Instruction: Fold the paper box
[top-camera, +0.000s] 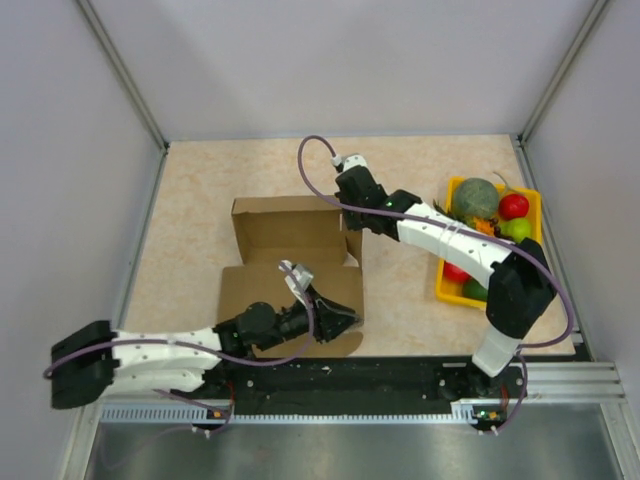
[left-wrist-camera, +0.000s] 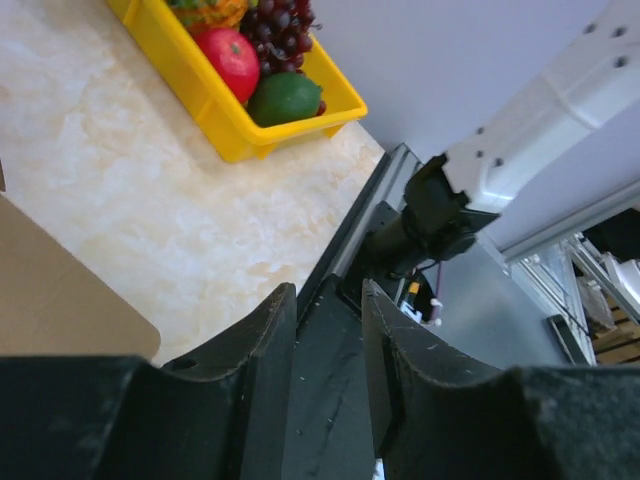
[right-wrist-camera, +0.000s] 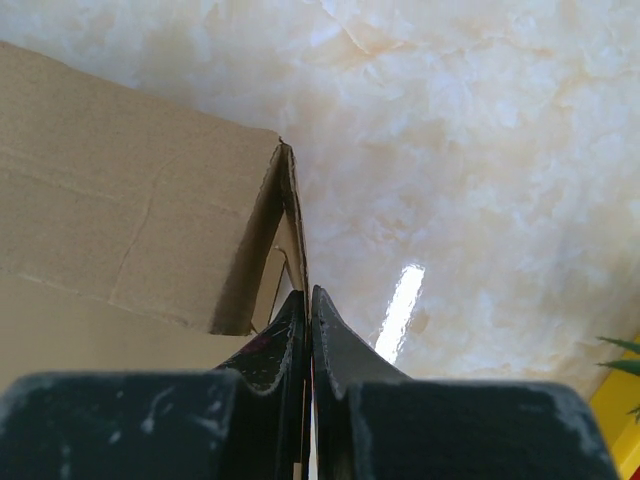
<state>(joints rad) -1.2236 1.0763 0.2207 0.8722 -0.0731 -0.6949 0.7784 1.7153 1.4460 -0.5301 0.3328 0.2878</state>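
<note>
Hiding box (top-camera: 285, 232) front: left gripper (top-camera: 343, 320), jaws apart, empty. Right gripper (right-wrist-camera: 308, 300) pinched on box wall edge. Tray (left-wrist-camera: 200, 110) nearby, partly behind right arm (top-camera: 470, 250).

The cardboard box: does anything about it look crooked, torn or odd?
Nothing looks damaged. The paper box is only half folded: its far walls stand up while the near panel lies flat on the table, and the right hand pinches one standing wall's edge.

The overhead camera looks down from the near side on the whole desk (top-camera: 200, 180). The left wrist camera peers past the left pincer (left-wrist-camera: 328, 300) toward the yellow fruit tray (left-wrist-camera: 190, 90). The right one sits close against the paper box (right-wrist-camera: 120, 220). The overhead view takes in both.
</note>
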